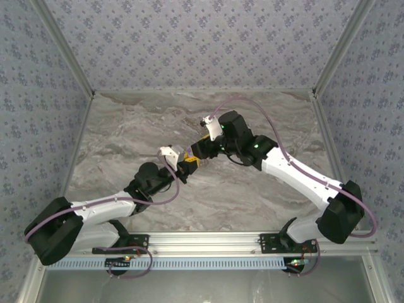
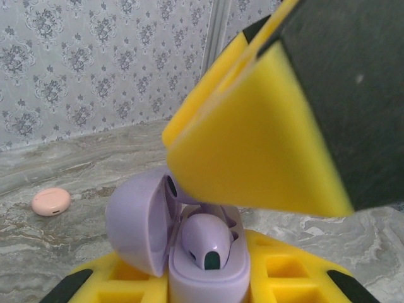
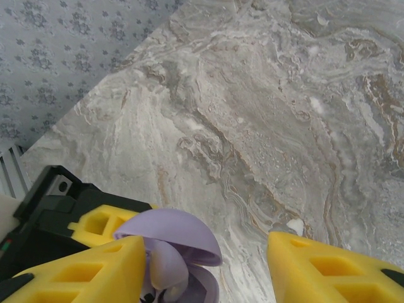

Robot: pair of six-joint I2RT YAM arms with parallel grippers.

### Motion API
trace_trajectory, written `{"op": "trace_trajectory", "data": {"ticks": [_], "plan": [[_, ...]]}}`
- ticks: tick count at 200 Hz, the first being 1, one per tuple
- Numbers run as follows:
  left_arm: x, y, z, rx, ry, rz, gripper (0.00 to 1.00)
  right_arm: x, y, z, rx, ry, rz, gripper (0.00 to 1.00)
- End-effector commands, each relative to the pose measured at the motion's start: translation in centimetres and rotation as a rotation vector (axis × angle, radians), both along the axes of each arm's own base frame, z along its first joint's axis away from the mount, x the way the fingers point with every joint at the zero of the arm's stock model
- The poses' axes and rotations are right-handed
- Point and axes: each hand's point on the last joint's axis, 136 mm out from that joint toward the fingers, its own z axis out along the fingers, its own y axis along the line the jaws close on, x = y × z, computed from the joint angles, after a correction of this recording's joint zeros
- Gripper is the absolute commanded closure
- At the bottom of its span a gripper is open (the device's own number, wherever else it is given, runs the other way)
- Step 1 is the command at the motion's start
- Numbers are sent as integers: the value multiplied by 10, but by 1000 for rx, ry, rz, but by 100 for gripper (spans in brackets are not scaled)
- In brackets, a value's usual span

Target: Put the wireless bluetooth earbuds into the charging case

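Observation:
My left gripper (image 2: pixel 205 287) is shut on the lavender charging case (image 2: pixel 205 278), which stands upright between its yellow fingers (image 2: pixel 120 278). The lid (image 2: pixel 136 221) is swung open to the left. One lavender earbud (image 2: pixel 205 243) sits in the case's well, and another is partly hidden behind the open lid. My right gripper (image 3: pixel 205 271) hovers open just above the case, and its near finger (image 2: pixel 252 139) hangs over the open lid. From the right wrist view I see the lid (image 3: pixel 173 233) and an earbud (image 3: pixel 165 265) beside the left finger (image 3: pixel 82 271); the other finger (image 3: pixel 328 271) stands well apart. Both grippers (image 1: pixel 192 158) meet at the table's middle.
A salmon-pink round disc (image 2: pixel 52 201) lies on the marble table (image 3: pixel 252 126) to the far left of the case. Patterned walls (image 1: pixel 189 38) close in the back and sides. A metal rail (image 1: pixel 208 240) runs along the near edge by the arm bases.

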Motion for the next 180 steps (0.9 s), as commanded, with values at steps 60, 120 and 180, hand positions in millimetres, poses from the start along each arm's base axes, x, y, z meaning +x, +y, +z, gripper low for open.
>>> {"op": "trace_trajectory", "data": {"ticks": [60,120,180], "plan": [[-1,0,27,-34,-66,5,76,1,-2,5,-35,-7,-10,46],[-1,-1,25,-29,-62,3,76,-9,9,11,-1,4,66,49],[11,9,11,20,-18,93,76,24,-28,-12,-115,8,-168,52]]}}
